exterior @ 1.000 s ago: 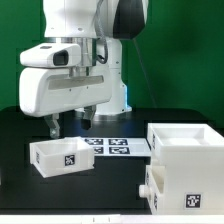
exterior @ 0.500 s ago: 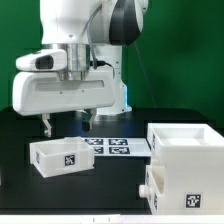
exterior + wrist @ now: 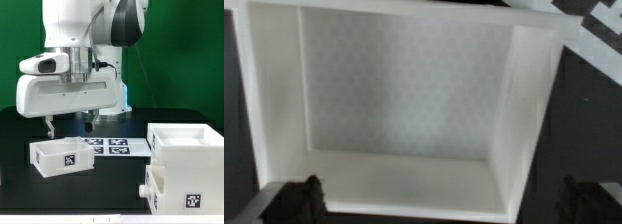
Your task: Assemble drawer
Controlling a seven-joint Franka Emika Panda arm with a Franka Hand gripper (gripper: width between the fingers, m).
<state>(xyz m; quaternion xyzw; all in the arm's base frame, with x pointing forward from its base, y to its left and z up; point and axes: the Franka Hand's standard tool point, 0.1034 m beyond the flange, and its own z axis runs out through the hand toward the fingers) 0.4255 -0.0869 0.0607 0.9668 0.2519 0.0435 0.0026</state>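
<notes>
A white open-top tray [image 3: 57, 156] with a square marker on its front lies on the black table at the exterior view's left. My gripper [image 3: 70, 128] hangs open just above its far side, fingers spread wide and empty. In the wrist view the tray [image 3: 402, 100] fills the picture, and my dark right fingertip stands outside it, the left one over its near left corner. The tall white casing [image 3: 186, 143] stands at the exterior view's right, and a second tray [image 3: 186, 188] with a marker sits below it, sticking out of the front.
The marker board [image 3: 112, 146] lies flat on the table between the tray and the casing. The arm's white base [image 3: 105, 95] stands behind it.
The arm has shifted slightly and turned a little above the left tray. The fingers stay open. The parts have not moved.
</notes>
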